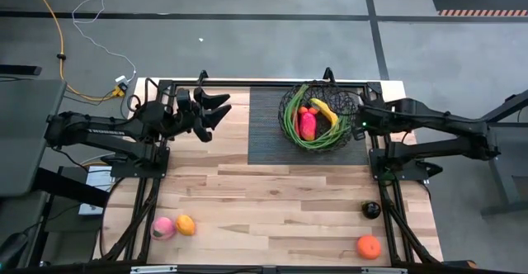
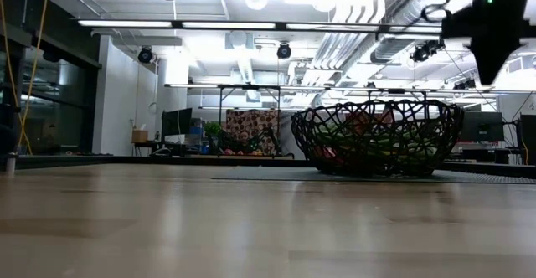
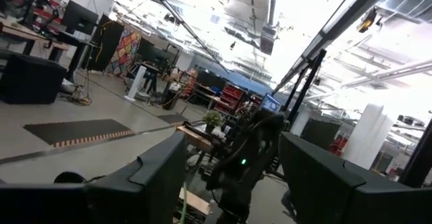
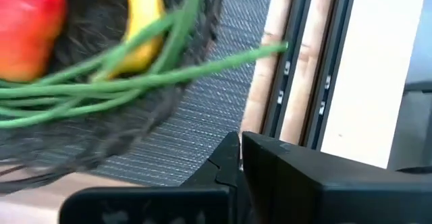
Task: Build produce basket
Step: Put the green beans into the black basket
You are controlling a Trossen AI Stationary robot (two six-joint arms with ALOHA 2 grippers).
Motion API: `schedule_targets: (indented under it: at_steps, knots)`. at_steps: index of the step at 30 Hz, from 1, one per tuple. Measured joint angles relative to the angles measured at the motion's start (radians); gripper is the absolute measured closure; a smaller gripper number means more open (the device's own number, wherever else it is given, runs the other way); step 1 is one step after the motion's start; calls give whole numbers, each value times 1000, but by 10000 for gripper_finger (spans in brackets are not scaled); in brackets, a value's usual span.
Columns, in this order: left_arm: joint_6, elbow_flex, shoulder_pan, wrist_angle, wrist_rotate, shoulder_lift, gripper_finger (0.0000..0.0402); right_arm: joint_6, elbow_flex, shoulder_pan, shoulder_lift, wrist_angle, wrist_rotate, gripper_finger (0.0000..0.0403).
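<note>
Sitting on the dark ribbed mat [image 1: 268, 125] at the far middle of the table [image 1: 272, 196], the black wire basket [image 1: 320, 115], holding a red-orange mango [image 1: 308, 125], a yellow banana [image 1: 323, 109] and long green stalks [image 1: 290, 124]; hovering at the basket's right rim, the right gripper [image 1: 360, 120], jaws clenched together on nothing. Hanging raised over the table's far left, the left gripper [image 1: 216, 108], jaws parted and empty; lying along the near edge, a pink peach [image 1: 162, 228] touching an orange [image 1: 185, 224], and, well apart at right, a dark plum [image 1: 371, 210] and another orange [image 1: 369, 247].
</note>
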Motion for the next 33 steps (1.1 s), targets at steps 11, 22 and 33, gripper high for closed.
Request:
schedule_targets:
  at_steps: [11,22,33]
  knots:
    - [0,0,3,39,1,0,177,33,-110,-53,11,117,117,403]
    - [0,0,3,49,1,0,177,95,-109,-191,54,91,123,403]
    - [0,0,3,56,1,0,177,43,-109,-287,168,244,150,403]
